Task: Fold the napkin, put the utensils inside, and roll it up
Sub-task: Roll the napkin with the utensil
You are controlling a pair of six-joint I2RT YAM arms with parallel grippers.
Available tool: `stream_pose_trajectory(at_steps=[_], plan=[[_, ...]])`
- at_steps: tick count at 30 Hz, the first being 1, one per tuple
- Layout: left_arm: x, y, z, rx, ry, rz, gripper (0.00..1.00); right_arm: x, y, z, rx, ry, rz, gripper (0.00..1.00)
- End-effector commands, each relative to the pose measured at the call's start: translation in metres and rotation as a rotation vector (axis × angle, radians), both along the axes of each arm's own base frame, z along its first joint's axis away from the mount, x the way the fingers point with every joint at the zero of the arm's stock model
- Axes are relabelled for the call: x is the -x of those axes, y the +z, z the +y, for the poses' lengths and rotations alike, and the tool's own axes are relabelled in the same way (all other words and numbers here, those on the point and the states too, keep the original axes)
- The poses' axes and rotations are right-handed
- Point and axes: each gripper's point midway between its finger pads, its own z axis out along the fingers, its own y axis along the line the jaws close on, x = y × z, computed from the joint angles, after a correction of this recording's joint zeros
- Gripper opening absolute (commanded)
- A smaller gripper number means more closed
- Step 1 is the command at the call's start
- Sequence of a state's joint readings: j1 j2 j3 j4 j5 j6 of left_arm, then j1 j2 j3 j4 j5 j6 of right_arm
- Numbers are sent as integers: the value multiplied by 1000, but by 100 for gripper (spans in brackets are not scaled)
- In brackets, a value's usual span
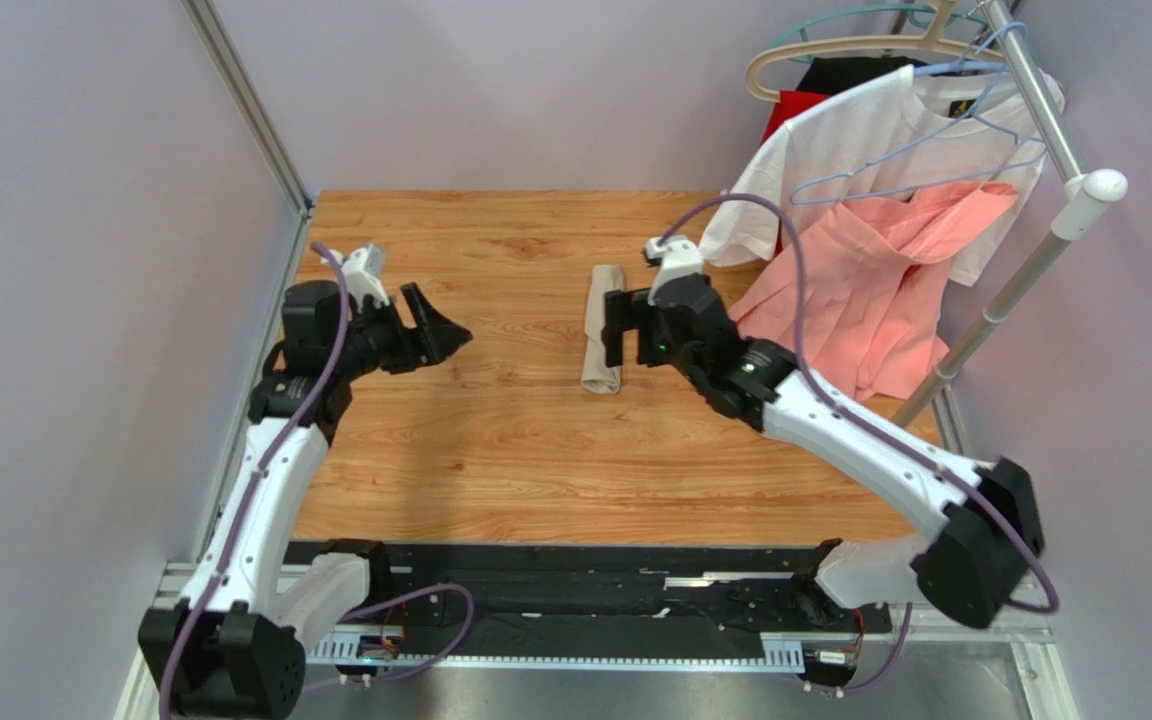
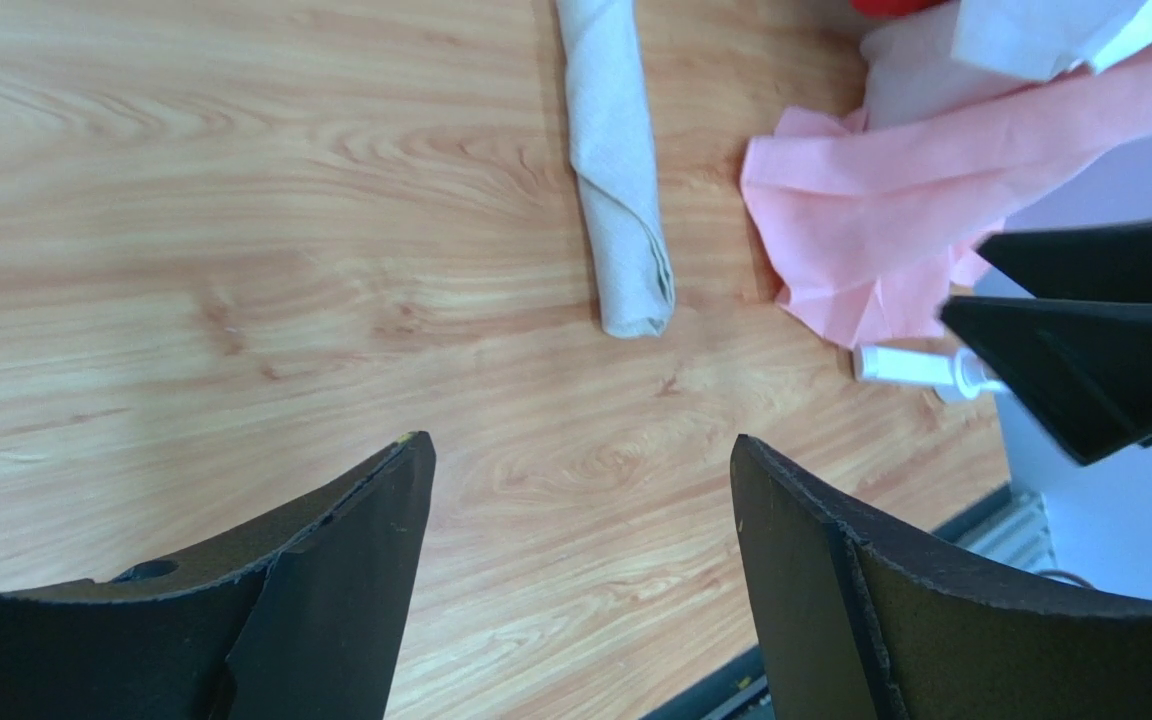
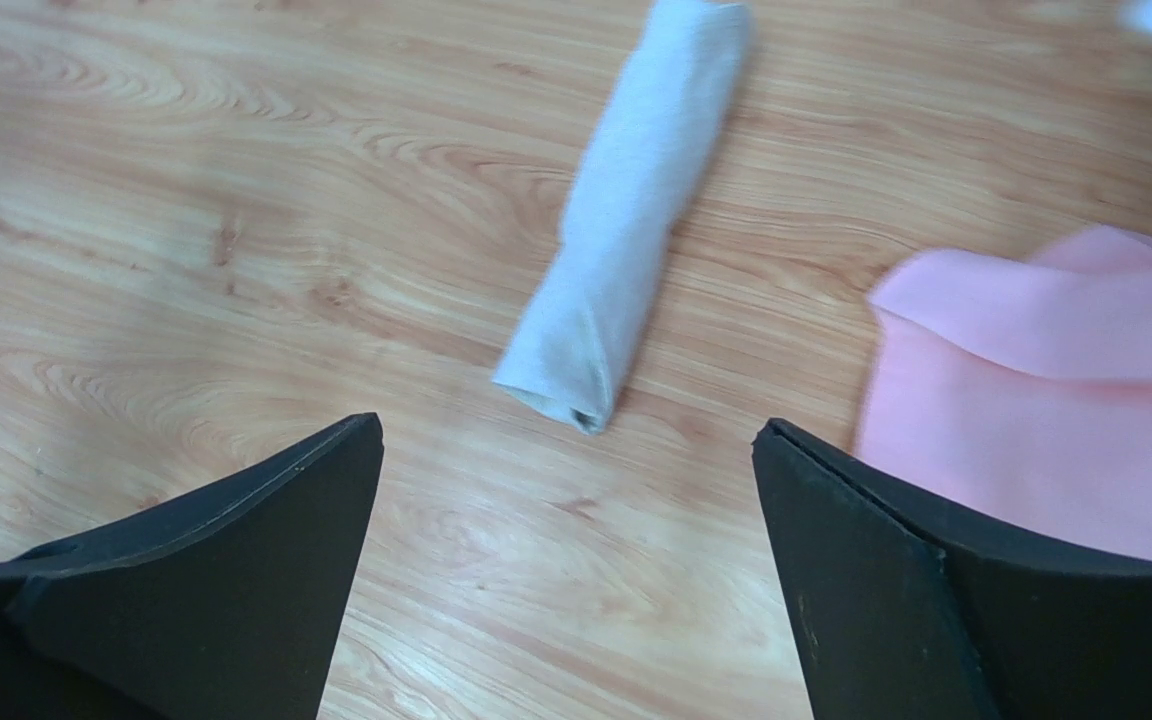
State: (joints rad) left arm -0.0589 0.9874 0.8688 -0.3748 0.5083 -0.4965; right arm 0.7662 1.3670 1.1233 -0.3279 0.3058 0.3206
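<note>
white arms (image 1: 259,495), black joints (image 1: 973,558), purple cables (image 1: 794,255)

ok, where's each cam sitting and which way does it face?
Top: fixed above and behind the arms, looking down on the table; both arms whole, left fingers and right fingers open.
Left wrist: on the left arm, looking across the table rightward; own fingers at bottom, right fingers at the edge.
Right wrist: on the right arm, tilted down at the table; own fingers at bottom.
Shared: all three show the rolled napkin and pink garment.
</note>
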Motion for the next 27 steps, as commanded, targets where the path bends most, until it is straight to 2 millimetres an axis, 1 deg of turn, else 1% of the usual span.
stream_pose_trajectory(at_steps=[1,2,3,4,5,6,7,8,9,10,12,13,16,19,21,23,27], plan=[[26,36,29,-87,49,-110,81,15,28,-68,-76,-79,-49,100],[30,41,34,-112,55,-138,81,18,28,-79,-84,-95,-50,100],[35,43,39,-128,69,-152,81,23,19,-90,-81,-109,-36,100],[42,53,43,-150,89,-201,82,23,23,-108,-101,-143,-44,100],[45,54,45,-173,93,-227,83,30,32,-119,-129,-155,-67,100],[48,57,46,-184,96,-250,84,29,33,-136,-142,-199,-73,100],[55,64,46,-192,96,-292,84,35,24,-143,-145,-203,-58,100],[57,61,47,-205,92,-305,84,41,33,-151,-165,-214,-94,100],[59,63,47,-210,91,-323,84,41,31,-162,-159,-243,-103,100],[65,67,46,-215,84,-356,85,44,24,-166,-153,-247,-102,100],[68,63,48,-227,95,-367,85,49,28,-177,-151,-267,-143,100],[71,64,52,-238,122,-384,86,51,27,-181,-147,-278,-150,100],[74,68,58,-256,155,-402,87,54,22,-184,-141,-280,-146,100],[75,71,58,-265,154,-423,87,55,14,-184,-147,-284,-128,100],[75,67,57,-266,146,-410,87,56,9,-183,-150,-285,-117,100],[77,66,55,-267,123,-413,86,57,9,-183,-158,-287,-121,100],[77,71,55,-265,129,-434,87,57,7,-187,-149,-304,-127,100]])
